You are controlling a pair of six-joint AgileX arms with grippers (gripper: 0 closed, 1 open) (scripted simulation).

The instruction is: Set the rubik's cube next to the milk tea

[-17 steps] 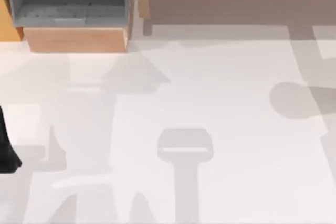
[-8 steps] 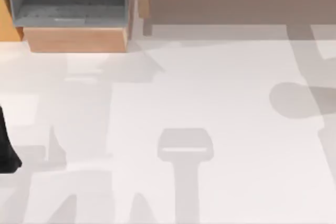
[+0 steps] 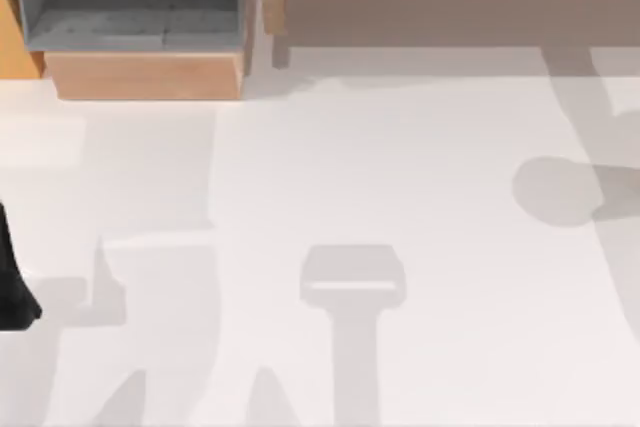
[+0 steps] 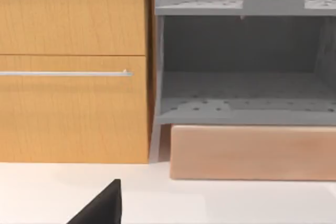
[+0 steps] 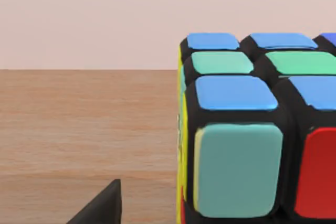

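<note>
Top view: on the white table (image 3: 420,147), the broad shadow below the far-left shelf unit (image 3: 130,7) has drawn back leftward within the last second, so you may judge that an arm is moving overhead. Right wrist view: the rubik's cube (image 5: 252,129) stands close before the right gripper (image 5: 100,208), apart from it, against a wooden surface (image 5: 79,129); the pick-up appears not yet made. Whether this pincer or the left gripper (image 4: 100,208) is spread or pressed together, you cannot tell.

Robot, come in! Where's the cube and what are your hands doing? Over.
Rubik's cube right up close to right wrist camera, on wood surface. Left wrist camera faces cabinet and grey shelves. Milk tea unseen.
</note>
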